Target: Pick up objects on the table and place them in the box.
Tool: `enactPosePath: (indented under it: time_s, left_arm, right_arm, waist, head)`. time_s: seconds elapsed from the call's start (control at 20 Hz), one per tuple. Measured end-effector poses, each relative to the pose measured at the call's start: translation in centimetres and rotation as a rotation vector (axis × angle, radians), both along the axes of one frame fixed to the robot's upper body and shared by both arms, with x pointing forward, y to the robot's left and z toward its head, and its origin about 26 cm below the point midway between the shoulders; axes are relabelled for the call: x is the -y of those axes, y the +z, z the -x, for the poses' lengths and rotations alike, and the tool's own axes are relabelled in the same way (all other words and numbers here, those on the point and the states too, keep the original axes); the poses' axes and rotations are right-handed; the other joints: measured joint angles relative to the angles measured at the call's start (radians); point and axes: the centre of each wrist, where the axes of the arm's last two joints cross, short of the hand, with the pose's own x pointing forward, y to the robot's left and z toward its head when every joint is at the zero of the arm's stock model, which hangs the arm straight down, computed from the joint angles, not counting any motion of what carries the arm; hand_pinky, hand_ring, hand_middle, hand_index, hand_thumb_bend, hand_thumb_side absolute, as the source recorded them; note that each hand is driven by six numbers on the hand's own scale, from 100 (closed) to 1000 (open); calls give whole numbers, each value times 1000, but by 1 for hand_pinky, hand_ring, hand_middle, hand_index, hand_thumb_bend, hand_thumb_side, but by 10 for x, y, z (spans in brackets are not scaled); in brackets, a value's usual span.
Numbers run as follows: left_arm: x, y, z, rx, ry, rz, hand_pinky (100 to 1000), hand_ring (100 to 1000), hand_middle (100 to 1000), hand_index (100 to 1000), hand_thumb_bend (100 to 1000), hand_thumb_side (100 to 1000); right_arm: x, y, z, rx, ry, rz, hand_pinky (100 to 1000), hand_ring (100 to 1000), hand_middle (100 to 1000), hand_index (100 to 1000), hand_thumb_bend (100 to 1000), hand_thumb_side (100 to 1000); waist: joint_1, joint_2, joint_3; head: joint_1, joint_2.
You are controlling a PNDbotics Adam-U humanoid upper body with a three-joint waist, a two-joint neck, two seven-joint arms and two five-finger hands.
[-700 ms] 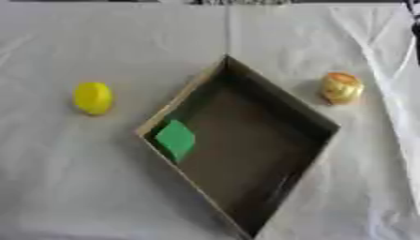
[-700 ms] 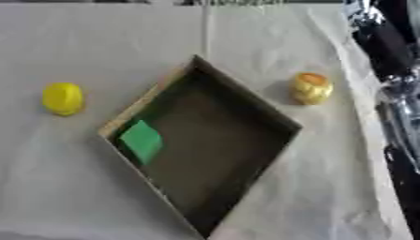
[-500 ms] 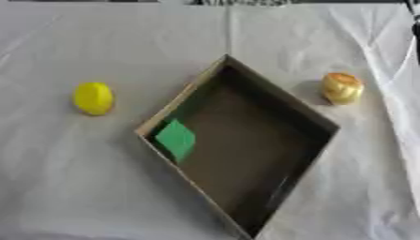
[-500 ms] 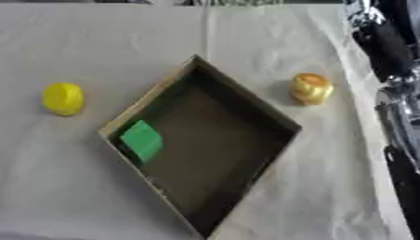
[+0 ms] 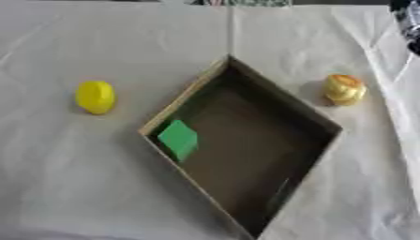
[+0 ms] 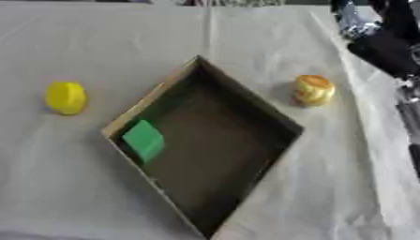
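A brown cardboard box point(image 5: 321, 119) lies cornerwise in the middle of the table. Inside it, a green block point(image 5: 178, 139) rests against the left corner. A yellow round object point(image 5: 96, 96) lies on the cloth left of the box. A golden-orange round object point(image 6: 313, 90) sits to the right of the box. My right arm and hand point(image 6: 384, 47), black with a silver joint, come in at the upper right, above and to the right of the golden object and apart from it. My left hand shows in neither view.
A pale cloth point(image 5: 82, 187) with creases covers the table. Its right edge point(image 6: 373, 140) runs down the right side, close to my arm. Something patterned point(image 5: 254, 3) sits at the far edge.
My right arm has shifted slightly inward at the upper right, towards the golden object. The box, the green block and both round objects have stayed where they were.
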Motion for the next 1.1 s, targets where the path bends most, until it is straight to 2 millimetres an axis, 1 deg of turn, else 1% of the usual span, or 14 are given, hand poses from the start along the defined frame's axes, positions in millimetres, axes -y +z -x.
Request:
enactPosePath:
  time_s: [0.2,0.3,0.35,0.4,0.45,0.5,0.55,0.6,0.7,0.75,1.05,1.1]
  left_arm:
    - [0,0,0,-1,1,-3,739,738,726,815,138,537]
    - [-1,0,0,-1,1,-3,739,738,726,815,136,537]
    - [-1,0,0,-2,1,-4,739,738,726,815,137,537]
    - [-1,0,0,-2,1,-4,739,738,726,815,137,537]
    - [-1,0,0,-2,2,-6,738,738,726,815,137,536]
    - [-1,1,0,-2,2,-9,738,738,726,815,137,537]
    - [-2,1,0,-2,3,-11,738,738,726,815,137,537]
    - [-2,1,0,-2,3,-11,738,737,726,815,137,537]
    - [-2,1,0,-2,3,-11,737,737,726,815,136,538]
    - [-2,1,0,-2,3,-11,737,737,726,815,136,538]
    - [-2,1,0,-4,2,-12,736,737,725,815,133,542]
    - [-2,1,0,-4,1,-12,736,737,725,815,133,543]
  right_arm:
    - [13,4,6,-56,-140,327,879,877,839,881,100,289]
    - [17,3,9,-87,-182,454,880,885,842,884,151,262]
    - [19,3,10,-101,-194,504,880,886,841,884,189,227]
    - [20,2,10,-114,-202,544,880,886,840,884,198,218]
    - [21,2,11,-124,-208,574,881,889,836,880,243,175]
    - [22,2,10,-132,-214,594,883,890,835,880,252,160]
    - [23,2,10,-140,-218,607,886,893,828,876,278,114]
    - [23,2,10,-148,-219,613,887,894,828,874,288,100]
    - [24,1,9,-169,-217,616,893,897,829,872,319,100]
    - [24,1,9,-178,-214,614,897,904,836,875,354,100]
    - [24,-7,6,-245,-193,637,902,916,848,891,415,108]
    - [25,-9,5,-254,-194,644,902,916,848,892,410,117]
  waist:
    - [-4,0,-3]
    - [-6,0,-3]
    - [-7,0,-3]
    - [-7,0,-3]
    - [-7,0,-3]
    - [-7,0,-3]
    - [-7,-1,-3]
    - [-7,-1,-3]
    - [-7,-1,-3]
    - [-7,-1,-3]
    - [-7,0,0]
    - [-7,0,1]
  head:
    - [4,0]
    - [6,0]
    - [7,0]
    - [7,0]
    - [7,0]
    - [7,-1]
    - [7,-2]
    - [7,-4]
    - [7,-4]
    - [7,-4]
    - [6,-4]
    - [6,-4]
